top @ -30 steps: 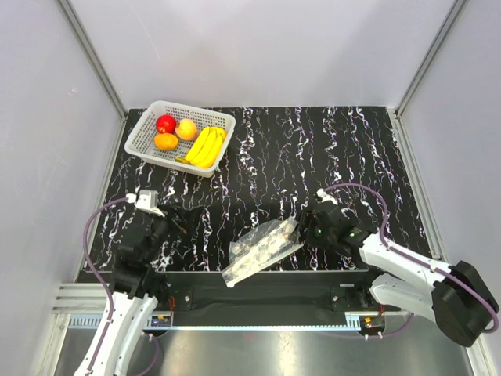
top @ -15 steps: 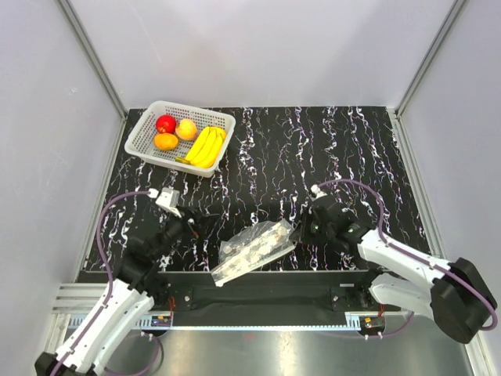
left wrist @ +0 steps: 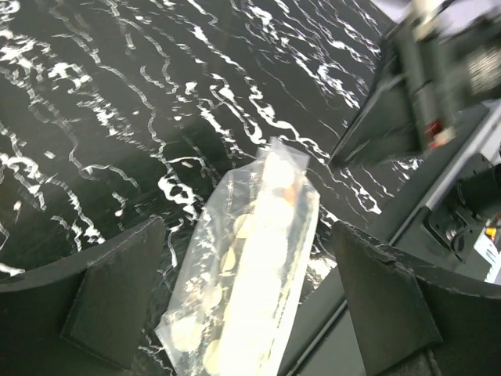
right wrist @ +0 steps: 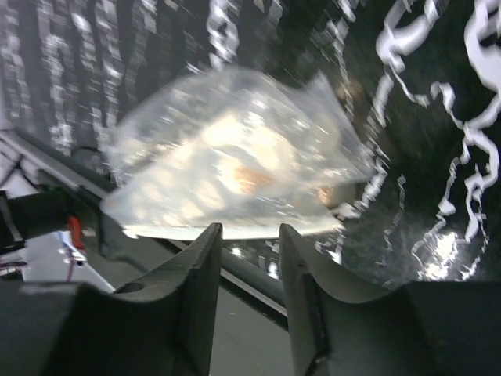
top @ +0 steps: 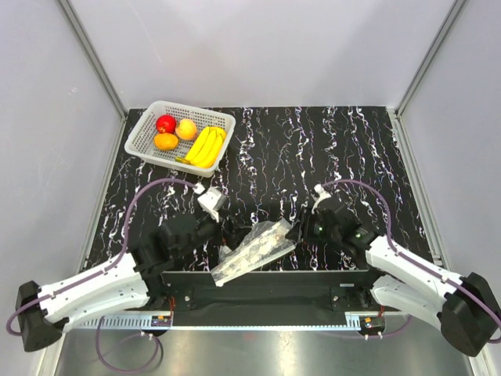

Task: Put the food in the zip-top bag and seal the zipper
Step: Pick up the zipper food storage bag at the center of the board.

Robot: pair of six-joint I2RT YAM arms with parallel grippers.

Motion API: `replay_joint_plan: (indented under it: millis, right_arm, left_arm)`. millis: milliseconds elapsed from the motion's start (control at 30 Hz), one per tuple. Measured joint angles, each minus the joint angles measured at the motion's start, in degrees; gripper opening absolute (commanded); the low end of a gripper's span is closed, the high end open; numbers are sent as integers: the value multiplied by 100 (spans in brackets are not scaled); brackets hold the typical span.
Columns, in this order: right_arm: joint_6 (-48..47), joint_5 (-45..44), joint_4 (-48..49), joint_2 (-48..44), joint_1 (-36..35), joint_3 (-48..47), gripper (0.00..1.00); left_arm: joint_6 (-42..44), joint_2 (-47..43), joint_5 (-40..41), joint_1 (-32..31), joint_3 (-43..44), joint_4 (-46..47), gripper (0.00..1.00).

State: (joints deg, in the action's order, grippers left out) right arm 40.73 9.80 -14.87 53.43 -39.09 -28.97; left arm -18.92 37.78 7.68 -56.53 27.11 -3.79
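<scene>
At 10 o'clock on the black, white-veined worktop (top: pixel 329 149), a white perforated plastic basket (top: pixel 141 129) is sitting with all the food in it. A round red fruit (top: pixel 166 124) is lying at its far side, and a round orange fruit (top: pixel 165 141) is resting just at that one's 6 o'clock. A round yellow-pink fruit (top: pixel 186 129) is pressing against both from 3 o'clock. A small bunch of yellow bananas (top: pixel 205 146) is filling the basket's 3 o'clock half.

The left pincer (left wrist: pixel 246 235) is reaching in from 8 o'clock, well apart from the basket. It is hanging released, its dark fingers (left wrist: pixel 117 290) standing wide on either side of the clear, crinkly zip-top bag with white dot marks (top: pixel 254 249) and pinching nothing.

The bag is lying flat at 6 o'clock on the worktop, slanting from 7 o'clock to 1 o'clock. Its 7 o'clock end is reaching over the near edge onto the black frame rail (top: pixel 313 283). Its press-seal strip is too blurred to pick out.

The right pincer (right wrist: pixel 249 235) is sitting at the bag's 2 o'clock end. Its fingers are standing a narrow gap apart, released, with the bag's edge lying just ahead of the tips and nothing caught between them.
</scene>
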Motion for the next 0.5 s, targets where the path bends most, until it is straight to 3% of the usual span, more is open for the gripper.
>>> replay_joint_plan:
  millis: [67, 133, 200, 500]
  right_arm:
    - [17, 76, 203, 81, 4, 352, 51]
    - [20, 81, 404, 175, 4, 643, 64]
    - [-7, 70, 669, 190, 4, 876, 71]
    - [-101, -114, 1707, -452, 11, 1609, 83]
  left_arm:
    - [81, 297, 9, -83, 236, -52, 85]
    - [129, 511, -26, -103, 341, -55, 80]
    - [116, 686, -94, -105, 354, -79, 70]
    - [-409, 1370, -870, -111, 284, 101, 56]
